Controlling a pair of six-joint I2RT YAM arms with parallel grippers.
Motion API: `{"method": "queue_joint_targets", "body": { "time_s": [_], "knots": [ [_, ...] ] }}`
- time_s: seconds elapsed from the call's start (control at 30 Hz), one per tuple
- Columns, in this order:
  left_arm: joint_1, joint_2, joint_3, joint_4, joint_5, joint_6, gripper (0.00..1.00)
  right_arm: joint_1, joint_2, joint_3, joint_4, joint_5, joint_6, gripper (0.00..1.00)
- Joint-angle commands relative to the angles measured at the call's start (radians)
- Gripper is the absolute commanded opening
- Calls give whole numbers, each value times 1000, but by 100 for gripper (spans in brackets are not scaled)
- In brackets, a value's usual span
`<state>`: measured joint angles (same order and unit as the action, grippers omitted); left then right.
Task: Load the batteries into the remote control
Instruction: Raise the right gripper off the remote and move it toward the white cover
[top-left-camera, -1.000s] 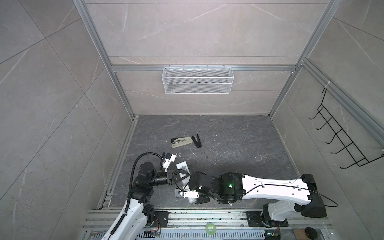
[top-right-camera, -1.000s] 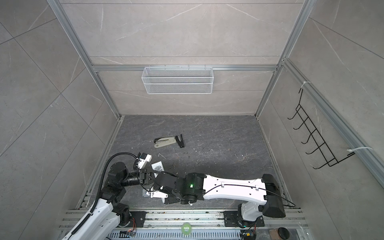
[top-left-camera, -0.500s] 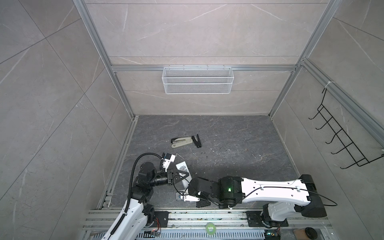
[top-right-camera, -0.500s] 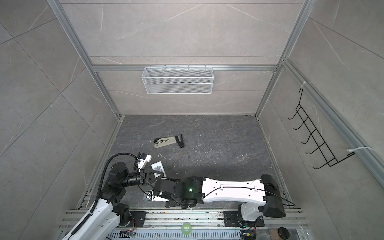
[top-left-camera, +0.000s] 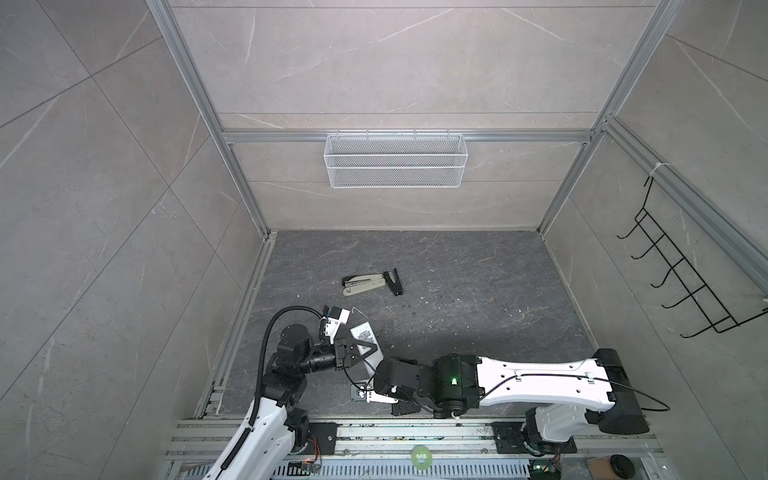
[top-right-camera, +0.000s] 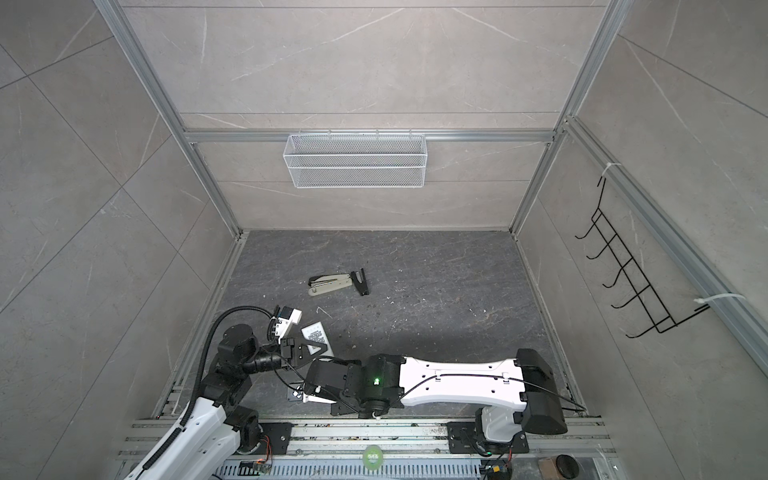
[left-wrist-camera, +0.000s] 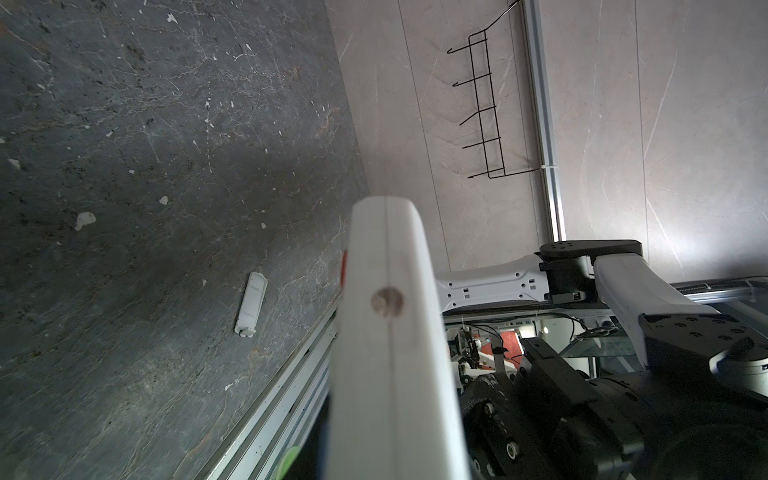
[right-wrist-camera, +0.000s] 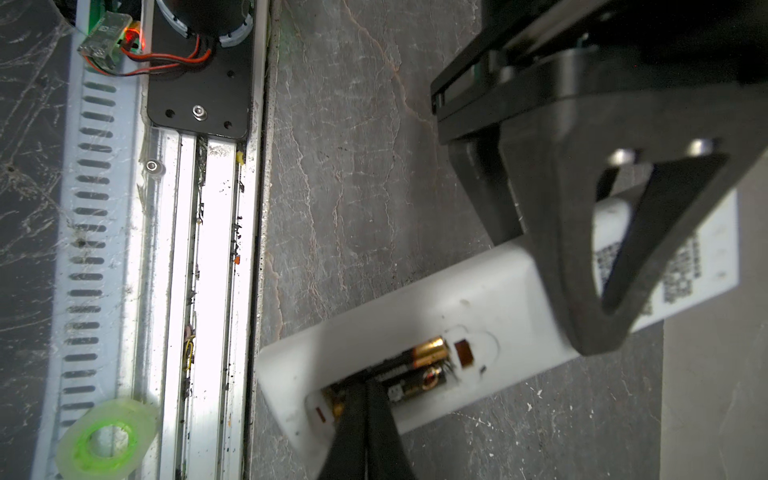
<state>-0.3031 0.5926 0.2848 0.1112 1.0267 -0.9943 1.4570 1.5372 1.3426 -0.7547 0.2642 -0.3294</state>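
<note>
The white remote control (right-wrist-camera: 415, 324) is held well above the floor, back up, with its compartment open. Two black batteries (right-wrist-camera: 419, 368) with copper-gold ends lie side by side in it. My right gripper (right-wrist-camera: 365, 388) is shut, and its tips rest on the batteries near one end of the compartment. My left gripper (top-left-camera: 362, 348) is shut on the remote; one black finger (right-wrist-camera: 582, 257) straddles the labelled part. The remote's printed label (top-left-camera: 360, 332) (top-right-camera: 313, 332) shows in both top views. There the right wrist (top-left-camera: 392, 374) hides the right fingers. The remote's end (left-wrist-camera: 386, 316) fills the left wrist view and hides the left jaws.
A small white battery cover (left-wrist-camera: 251, 303) lies on the dark floor. A beige-and-black stapler (top-left-camera: 368, 282) (top-right-camera: 334, 284) sits further back. The metal rail (right-wrist-camera: 208, 249) with a green tape roll (right-wrist-camera: 108, 436) runs along the front edge. A wire basket (top-left-camera: 395, 166) and hook rack (top-left-camera: 685, 286) hang on the walls.
My right arm has shifted slightly left and toward the front edge, staying over the remote's near end. The left arm and the remote have stayed put.
</note>
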Motion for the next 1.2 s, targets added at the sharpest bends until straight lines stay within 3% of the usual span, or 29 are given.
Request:
{"method": "queue_joint_targets", "body": {
  "time_s": [0.0,0.07,0.2,0.53,0.77,0.93,1.17],
  "knots": [
    [-5,-41,94,-20,92,9,0,-6,-34,-7,-97,-16,55,13],
    [-5,-45,104,-77,47,46,0,-5,-80,-7,-86,-28,88,18],
    [-5,-47,57,-33,-33,27,0,-6,-166,-11,-53,-60,177,29],
    [-5,-73,37,-118,-234,111,0,-72,-222,0,-183,35,503,57],
    [-5,-105,36,-141,-271,135,0,-180,-200,-112,-259,-77,730,67],
    [-6,-135,34,-179,-302,148,0,-221,-181,-214,-249,-138,772,72],
    [-5,-140,34,-191,-313,154,0,-276,-108,-358,-50,-276,803,71]
  ]
}}
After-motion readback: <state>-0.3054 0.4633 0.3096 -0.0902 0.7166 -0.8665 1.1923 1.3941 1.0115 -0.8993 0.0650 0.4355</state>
